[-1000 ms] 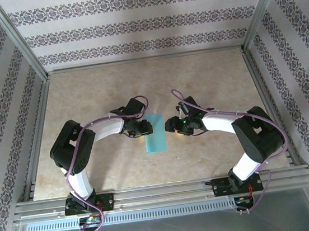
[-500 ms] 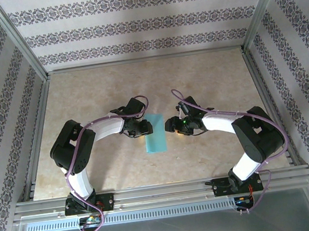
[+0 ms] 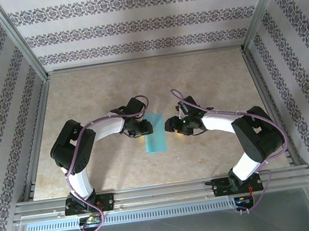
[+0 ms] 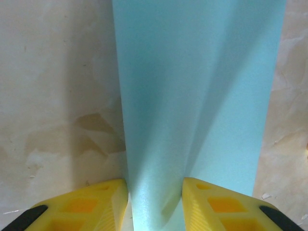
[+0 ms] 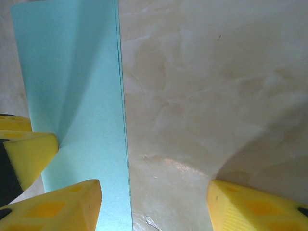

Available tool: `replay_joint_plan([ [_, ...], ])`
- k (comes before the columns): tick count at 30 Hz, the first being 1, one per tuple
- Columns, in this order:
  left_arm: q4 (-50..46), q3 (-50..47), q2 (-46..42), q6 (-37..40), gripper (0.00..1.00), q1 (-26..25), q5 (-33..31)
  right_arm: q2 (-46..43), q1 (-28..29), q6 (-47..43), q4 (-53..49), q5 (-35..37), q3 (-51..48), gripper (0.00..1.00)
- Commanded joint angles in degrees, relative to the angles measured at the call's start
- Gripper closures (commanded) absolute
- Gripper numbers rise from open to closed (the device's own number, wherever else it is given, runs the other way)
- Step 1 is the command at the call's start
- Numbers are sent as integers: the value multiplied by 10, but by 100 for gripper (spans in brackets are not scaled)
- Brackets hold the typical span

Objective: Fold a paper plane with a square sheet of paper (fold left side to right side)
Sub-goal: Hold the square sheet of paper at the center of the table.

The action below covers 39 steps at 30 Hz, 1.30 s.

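Note:
The square sheet of paper (image 3: 155, 133) is teal-blue and lies folded into a narrow rectangle on the marbled table, between the two arms. My left gripper (image 3: 144, 128) reaches it from the left. In the left wrist view a raised ridge of the paper (image 4: 192, 86) runs between the yellow fingers of the left gripper (image 4: 155, 204), which are partly open. My right gripper (image 3: 172, 125) stands at the paper's right edge. In the right wrist view the right gripper (image 5: 154, 207) is open, with one finger over the paper (image 5: 72, 82) and the other over bare table.
Aluminium rails (image 3: 164, 192) frame the table on all sides, and patterned walls stand behind them. The marbled tabletop (image 3: 151, 87) stretches beyond the paper to the back wall. Purple cables (image 3: 141, 101) loop over both forearms.

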Motion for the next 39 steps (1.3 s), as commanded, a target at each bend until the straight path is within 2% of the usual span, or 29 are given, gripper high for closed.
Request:
replay_joint_plan([
  [1, -25, -11, 41, 12, 62, -16, -8, 7, 12, -7, -3, -3, 13, 38],
  [4, -25, -10, 41, 12, 62, -16, -8, 4, 19, 2, 14, -16, 15, 41],
  [6, -26, -10, 41, 12, 62, -16, -8, 5, 24, 11, 35, -29, 18, 46],
  [13, -28, -11, 41, 12, 62, -16, -9, 39, 48, 26, 69, -55, 42, 77],
  [17, -29, -10, 41, 12, 62, -16, -9, 61, 53, 28, 68, -55, 51, 86],
  [21, -30, -10, 41, 13, 62, -16, -11, 77, 56, 31, 64, -50, 51, 89],
  [39, -31, -6, 44, 16, 62, -16, -9, 84, 57, 25, 44, -39, 44, 90],
])
